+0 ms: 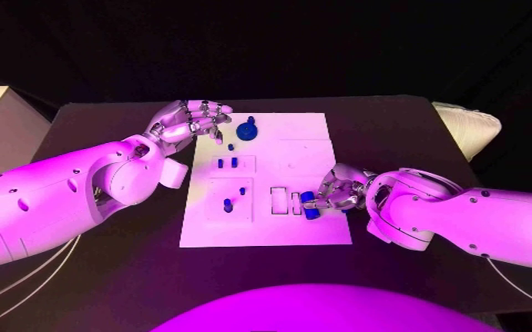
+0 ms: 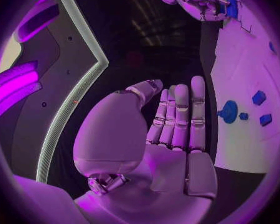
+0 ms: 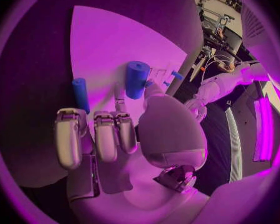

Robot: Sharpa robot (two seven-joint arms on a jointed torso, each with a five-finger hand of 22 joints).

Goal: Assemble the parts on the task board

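The left hand (image 1: 191, 123) hovers over the board's (image 1: 305, 151) far left corner, its fingers (image 2: 180, 115) straight and pressed side by side with nothing in them; in the left wrist view the palm faces open air beside the board's edge. Just right of that hand, a round blue gear (image 1: 247, 129) lies flat near the board's far edge, with a small blue peg (image 1: 231, 147) just nearer. Two short blue parts (image 1: 226, 163) sit side by side in a marked slot toward the board's left side. Nearer still, in a larger marked square, another blue peg (image 1: 227, 205) stands with a tiny one (image 1: 242, 190) near it. The board itself lies in the middle of the black desk (image 1: 399, 124). To the right of those squares, at the board's near right area, the right hand (image 1: 338, 192) is raised with fingers (image 3: 105, 134) curled over a blue cylinder (image 1: 311, 210), which it holds above the board; the right wrist view shows the thick cylinder (image 3: 137, 78) at the thumb's tip and a thinner blue rod (image 3: 80, 94) lying beyond the other fingertips.
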